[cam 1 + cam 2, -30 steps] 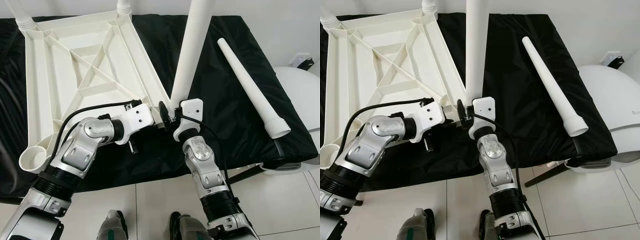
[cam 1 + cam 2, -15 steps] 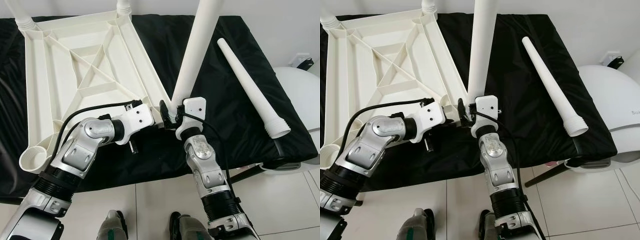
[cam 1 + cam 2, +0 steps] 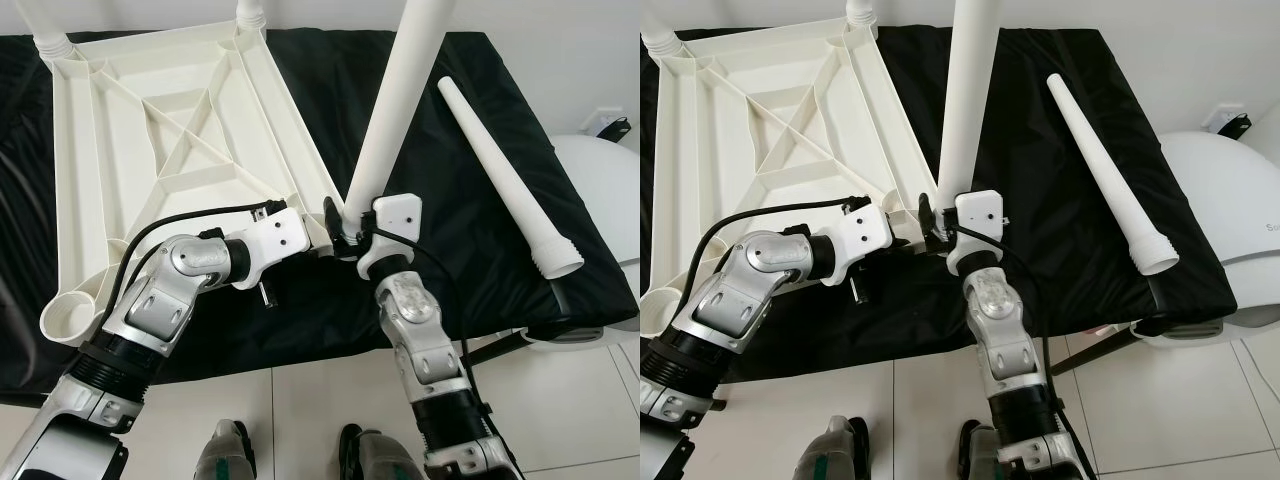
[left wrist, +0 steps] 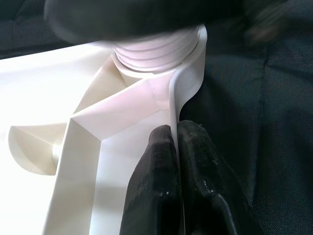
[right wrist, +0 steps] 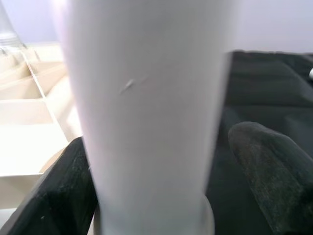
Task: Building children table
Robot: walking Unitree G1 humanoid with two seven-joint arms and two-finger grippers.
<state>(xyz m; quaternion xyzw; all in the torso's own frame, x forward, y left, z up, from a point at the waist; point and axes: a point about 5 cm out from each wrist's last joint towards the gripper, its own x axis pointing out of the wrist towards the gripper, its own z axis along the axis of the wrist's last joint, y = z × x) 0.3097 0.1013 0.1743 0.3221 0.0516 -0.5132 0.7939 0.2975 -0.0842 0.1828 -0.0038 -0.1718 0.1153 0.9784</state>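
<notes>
The upturned white plastic ribbed tabletop (image 3: pixel 160 150) lies on the black cloth (image 3: pixel 460 220). At its near right corner a long white tapered leg (image 3: pixel 395 95) stands tilted, threaded end at the socket. The right gripper (image 3: pixel 345 222) is open around that leg's base; the left gripper (image 4: pixel 176 147) pinches the tabletop's rim just beside it. A loose white tapered leg (image 3: pixel 505 180) lies well right of the tabletop.

You are looking at two silver arms with ribbed black collars near the elbows and white wrist housings; a black cable loops over the left arm (image 3: pixel 160 300), another runs down the right arm (image 3: pixel 425 345). Each gripper has matte black fingers (image 4: pixel 161 186).
</notes>
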